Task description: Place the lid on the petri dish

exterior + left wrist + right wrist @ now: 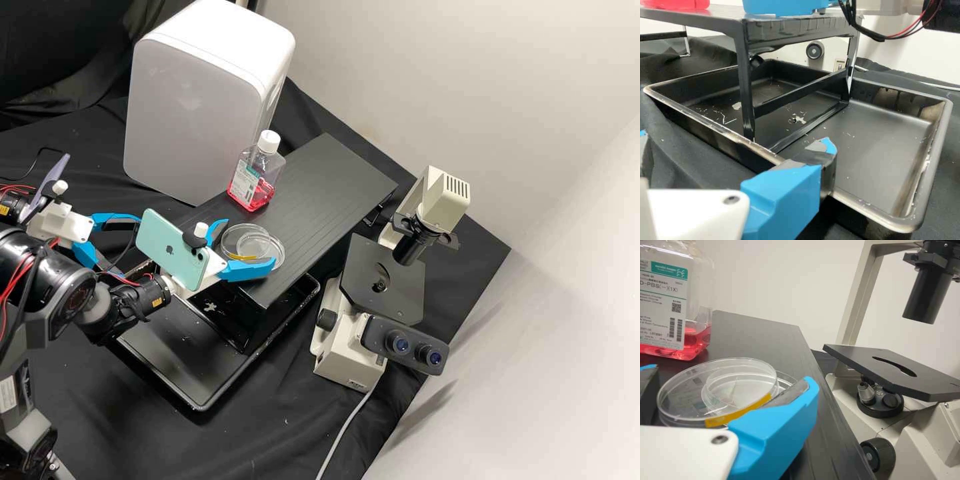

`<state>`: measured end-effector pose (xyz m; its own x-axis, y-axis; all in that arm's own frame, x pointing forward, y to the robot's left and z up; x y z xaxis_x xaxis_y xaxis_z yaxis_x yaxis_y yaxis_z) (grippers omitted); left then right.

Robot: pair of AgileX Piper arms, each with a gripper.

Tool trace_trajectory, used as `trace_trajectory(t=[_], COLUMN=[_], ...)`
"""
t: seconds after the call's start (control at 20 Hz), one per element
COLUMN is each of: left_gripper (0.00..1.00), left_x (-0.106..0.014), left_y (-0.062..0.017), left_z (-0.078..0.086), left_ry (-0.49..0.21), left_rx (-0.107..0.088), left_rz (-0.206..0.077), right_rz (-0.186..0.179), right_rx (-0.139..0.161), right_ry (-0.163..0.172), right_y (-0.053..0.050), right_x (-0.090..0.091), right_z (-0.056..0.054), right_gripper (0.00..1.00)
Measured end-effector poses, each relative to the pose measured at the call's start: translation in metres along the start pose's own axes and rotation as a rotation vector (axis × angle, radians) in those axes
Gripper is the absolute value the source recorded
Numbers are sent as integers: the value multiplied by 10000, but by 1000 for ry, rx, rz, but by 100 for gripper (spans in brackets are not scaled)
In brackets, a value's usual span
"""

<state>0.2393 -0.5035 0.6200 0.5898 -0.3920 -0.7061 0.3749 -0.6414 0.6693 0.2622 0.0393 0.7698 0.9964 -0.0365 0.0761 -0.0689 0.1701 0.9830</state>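
The right tool [248, 247] is clenched on the clear round plastic lid [243, 240], one bright blue finger on each side of its rim. The lid has a yellow band along its near edge and sits tilted, partly over the clear round petri dish [275, 251], whose rim shows just past the lid's far edge. In the right wrist view the grey pad of one finger [790, 390] touches the lid [715, 390] at its rim, and the dish [785, 380] lies just behind it.

Both lie on the black ribbed raised platform [333, 180], near its front end. Farther back on the platform stands a clear square flask with pink liquid and a white cap [255, 175].

The left tool [113, 241] hangs released, its fingers wide apart, beside the platform and over the near rim of the shallow black tray [193, 380] in which the platform's legs stand. The left wrist view shows this tool [735, 142] just above the tray's edge [690, 112].

A white rounded box [200, 93] stands behind the platform, and a white and black microscope [387, 300] stands on the black-clothed table [280, 427] beside the tray.
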Motion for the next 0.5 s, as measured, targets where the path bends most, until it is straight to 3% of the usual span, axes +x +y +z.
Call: trace_trajectory(t=[0.4, 0.5], left_gripper=[100, 100], left_x=[0, 0], left_y=[0, 0], left_z=[0, 0], left_ry=[0, 0], left_rx=[2, 10], left_rz=[0, 0], right_rz=[7, 7], right_rx=[0, 0], right_ry=[-9, -9], right_y=[17, 17], right_x=[7, 7], right_z=[24, 24], right_gripper=[0, 0])
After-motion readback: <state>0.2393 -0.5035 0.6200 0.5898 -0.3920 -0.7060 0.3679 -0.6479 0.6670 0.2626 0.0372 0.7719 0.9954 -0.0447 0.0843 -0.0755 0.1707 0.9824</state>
